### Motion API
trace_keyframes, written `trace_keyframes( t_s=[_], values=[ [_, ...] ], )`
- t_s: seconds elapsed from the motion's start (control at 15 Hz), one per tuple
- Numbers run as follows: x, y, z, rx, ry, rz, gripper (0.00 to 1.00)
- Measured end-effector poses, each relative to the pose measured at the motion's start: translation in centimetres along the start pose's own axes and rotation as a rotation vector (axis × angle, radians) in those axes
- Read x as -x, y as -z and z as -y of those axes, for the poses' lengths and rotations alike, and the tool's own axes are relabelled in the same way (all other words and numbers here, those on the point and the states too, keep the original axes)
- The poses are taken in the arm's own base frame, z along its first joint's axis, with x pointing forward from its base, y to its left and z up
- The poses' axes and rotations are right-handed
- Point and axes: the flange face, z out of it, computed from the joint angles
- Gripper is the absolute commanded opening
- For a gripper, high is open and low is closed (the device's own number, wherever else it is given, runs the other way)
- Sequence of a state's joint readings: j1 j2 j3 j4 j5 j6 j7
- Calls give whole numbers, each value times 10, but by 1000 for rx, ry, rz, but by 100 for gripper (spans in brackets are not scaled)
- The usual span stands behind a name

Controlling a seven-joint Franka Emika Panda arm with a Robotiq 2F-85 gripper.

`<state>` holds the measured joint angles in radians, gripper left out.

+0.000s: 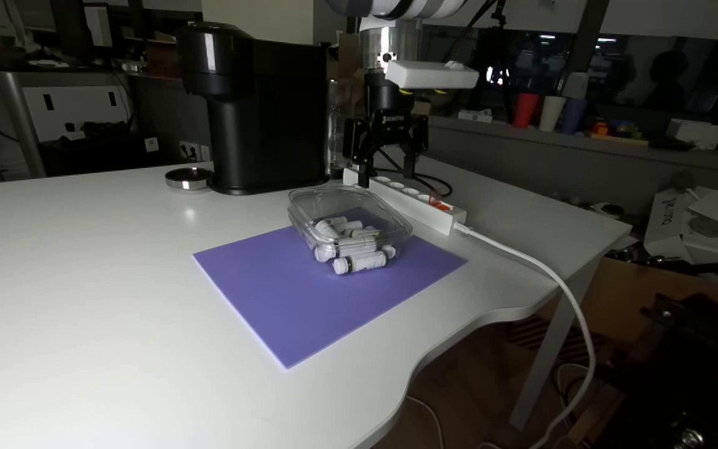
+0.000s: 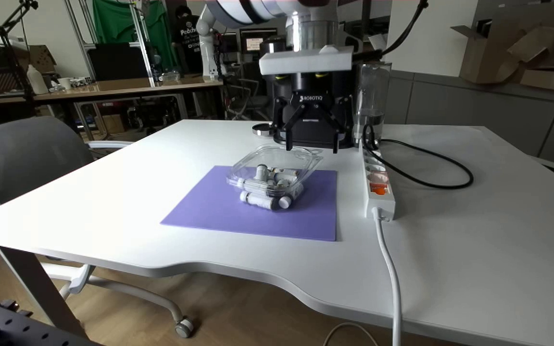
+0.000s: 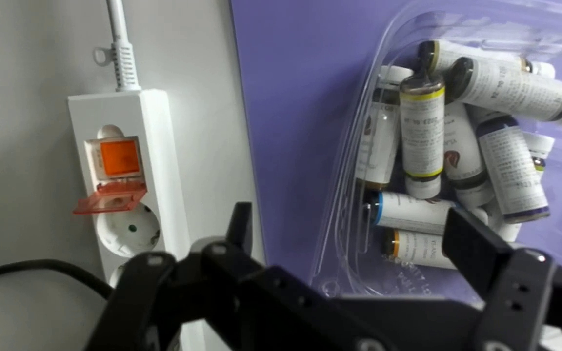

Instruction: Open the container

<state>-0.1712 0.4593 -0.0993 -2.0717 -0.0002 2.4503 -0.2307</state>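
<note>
The container (image 1: 300, 218) is a clear, shallow plastic box on a purple mat, holding several small white-labelled bottles. It also shows in an exterior view (image 2: 236, 181) and in the wrist view (image 3: 348, 214). A clear lid seems to cover it, but the transparent plastic makes this hard to tell. Embossed letters show near one corner. My gripper (image 3: 356, 239) is open and empty. It hovers above the container's edge by that corner, pointing down. In the wrist view one finger overlaps the bottles and the other lies outside the box. The gripper shows in both exterior views (image 1: 387, 171) (image 2: 312, 145).
A white power strip (image 1: 415, 202) with a cable lies beside the purple mat (image 1: 284, 293). A tall black coffee machine (image 1: 265, 118) stands behind, with a round metal dish (image 1: 189, 178) beside it. A clear cylinder (image 2: 372, 96) stands near the machine. The table's front edge is curved.
</note>
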Motion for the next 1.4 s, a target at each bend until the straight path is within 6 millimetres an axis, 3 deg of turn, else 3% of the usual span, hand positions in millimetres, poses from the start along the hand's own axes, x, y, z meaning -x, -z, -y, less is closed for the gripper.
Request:
trace_keyframes(
  t_s=[0.53,1.4],
  values=[
    [-22,-21,-4,-143,122,51,100],
    [-36,-21,4,-214,238,71,100]
  ],
)
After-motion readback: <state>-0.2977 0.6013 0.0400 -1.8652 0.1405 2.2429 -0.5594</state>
